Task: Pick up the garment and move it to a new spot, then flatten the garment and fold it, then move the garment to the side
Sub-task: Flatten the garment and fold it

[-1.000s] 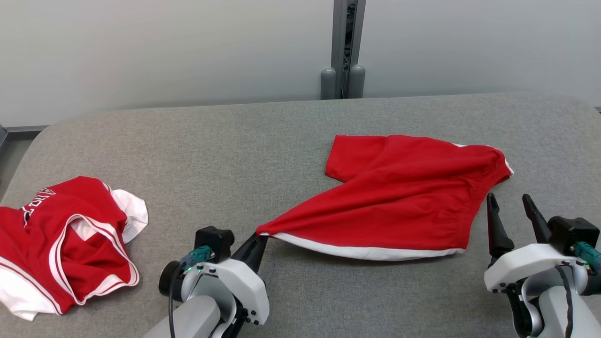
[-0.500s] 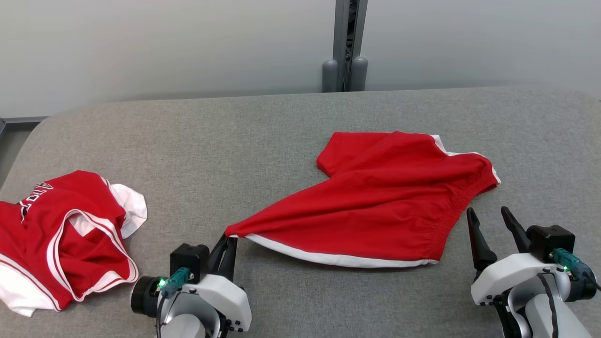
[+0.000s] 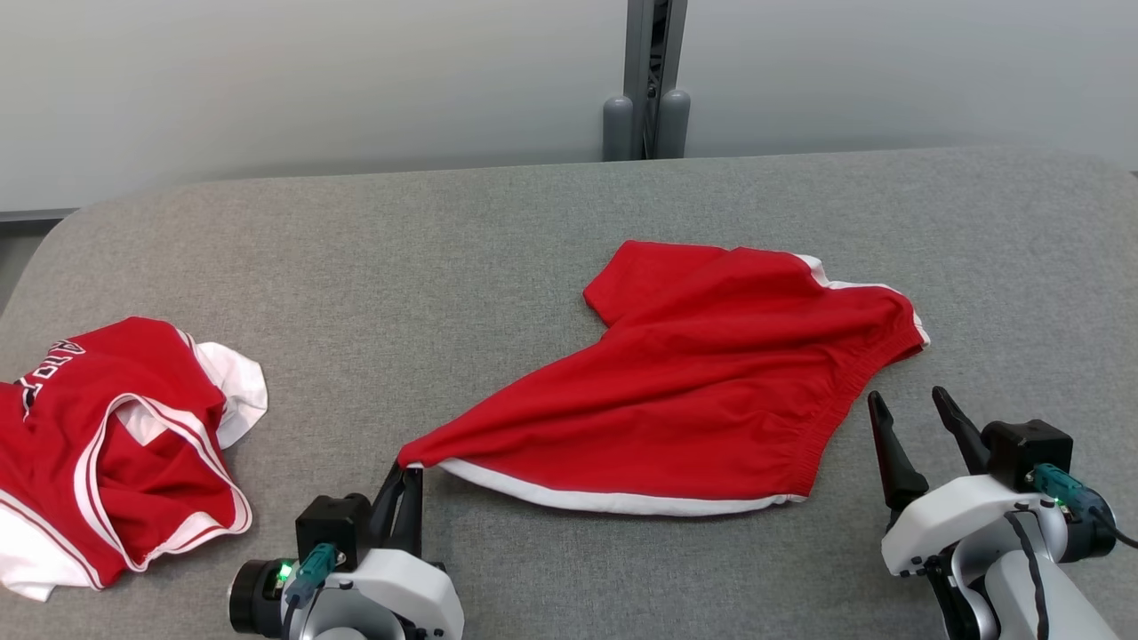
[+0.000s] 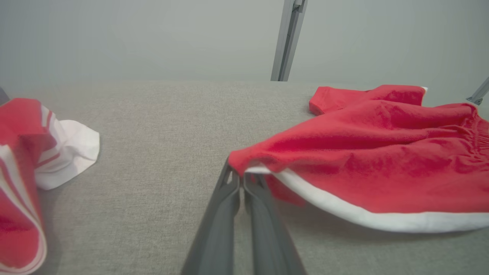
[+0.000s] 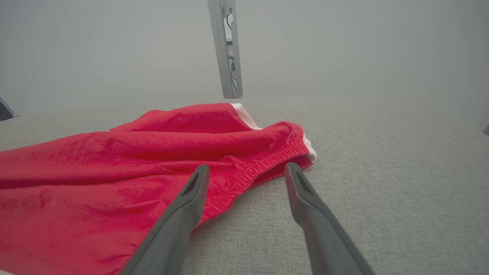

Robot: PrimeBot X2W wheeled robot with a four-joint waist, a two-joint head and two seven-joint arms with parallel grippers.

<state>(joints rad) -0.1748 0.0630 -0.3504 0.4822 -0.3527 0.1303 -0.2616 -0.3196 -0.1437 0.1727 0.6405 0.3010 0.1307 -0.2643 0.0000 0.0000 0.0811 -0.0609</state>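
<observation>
Red shorts with a white hem band [image 3: 702, 391] lie spread on the grey table, stretched toward the lower left. My left gripper [image 3: 404, 471] is shut on their white-edged hem corner, also seen close up in the left wrist view [image 4: 241, 176], where the shorts [image 4: 363, 152] rise slightly off the table at the pinch. My right gripper [image 3: 916, 418] stands open just right of the elastic waistband, touching nothing. In the right wrist view the right gripper [image 5: 246, 170] frames the waistband edge of the shorts [image 5: 153, 152].
A crumpled red and white jersey [image 3: 107, 444] lies at the table's left edge, also in the left wrist view [image 4: 34, 152]. The grey table [image 3: 400, 267] ends at a pale wall with a metal post [image 3: 647, 80] behind.
My left gripper has pulled the shorts' hem corner leftward and toward me, dragging the shorts along. The right gripper has drawn back slightly, staying open. The camera has shifted a little.
</observation>
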